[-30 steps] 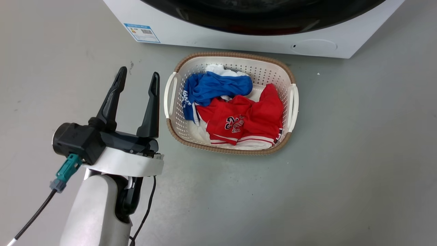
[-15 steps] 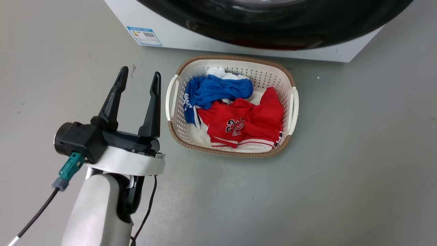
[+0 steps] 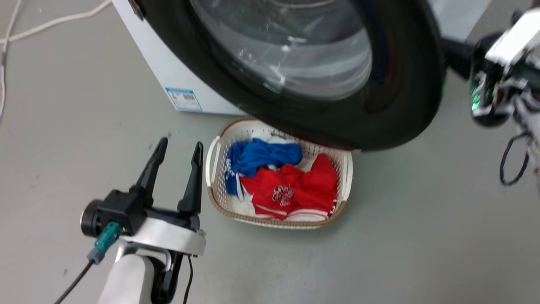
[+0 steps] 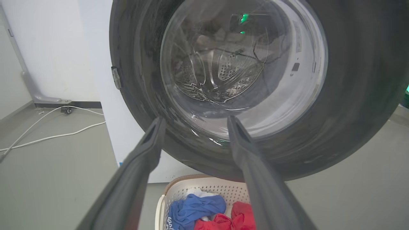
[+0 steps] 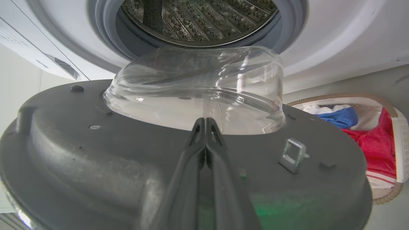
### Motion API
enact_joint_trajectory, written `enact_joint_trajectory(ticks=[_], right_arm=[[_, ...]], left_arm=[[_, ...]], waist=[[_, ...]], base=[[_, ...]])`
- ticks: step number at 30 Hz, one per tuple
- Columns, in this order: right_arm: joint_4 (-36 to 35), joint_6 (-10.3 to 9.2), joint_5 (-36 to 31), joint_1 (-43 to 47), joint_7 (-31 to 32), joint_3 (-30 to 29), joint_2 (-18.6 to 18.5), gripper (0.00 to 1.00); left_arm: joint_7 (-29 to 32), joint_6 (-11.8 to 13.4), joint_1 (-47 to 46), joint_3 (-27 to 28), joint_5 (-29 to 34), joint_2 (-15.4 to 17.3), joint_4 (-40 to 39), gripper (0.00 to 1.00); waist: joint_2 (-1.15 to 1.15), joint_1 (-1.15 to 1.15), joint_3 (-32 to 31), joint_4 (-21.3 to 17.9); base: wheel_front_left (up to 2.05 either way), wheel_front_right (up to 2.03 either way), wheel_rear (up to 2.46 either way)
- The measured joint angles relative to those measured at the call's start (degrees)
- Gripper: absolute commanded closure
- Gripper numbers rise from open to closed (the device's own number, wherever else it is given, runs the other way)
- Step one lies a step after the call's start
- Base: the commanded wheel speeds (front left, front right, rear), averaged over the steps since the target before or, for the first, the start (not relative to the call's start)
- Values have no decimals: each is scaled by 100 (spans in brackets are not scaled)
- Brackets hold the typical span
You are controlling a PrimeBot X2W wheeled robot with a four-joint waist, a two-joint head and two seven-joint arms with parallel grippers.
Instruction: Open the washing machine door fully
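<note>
Over the grey floor (image 3: 422, 232), the washing machine door (image 3: 405, 84) stood part-open, apparently with swing left; right gripper (image 5: 206, 123) pinched empty, left gripper (image 3: 180, 144) spread.

The washing machine door (image 3: 405, 105) runs off the top of my head view, and its black rim covers the laundry basket's (image 3: 212, 162) far edge. My right wrist (image 3: 512, 38) is blurred there. The machine's sticker (image 3: 183, 99) is too small to read. Whether my right tool (image 5: 206, 123), fingers pressed together, touches the door's inner face, I can't tell.
</note>
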Motion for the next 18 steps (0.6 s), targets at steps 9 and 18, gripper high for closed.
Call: enact_joint_trajectory(ticks=[9,18], right_arm=[[-786,0,308,1260,191,69,136,100],[-1571,0,519,2232,169,438,371,100]], left_arm=[[0,0,473,29,36,-73,174,0],[0,0,793,33,69,-54,278,0]], waist=[[0,0,-783,-54],[0,-1,-1343,-18]], base=[[0,0,0],[0,0,0]])
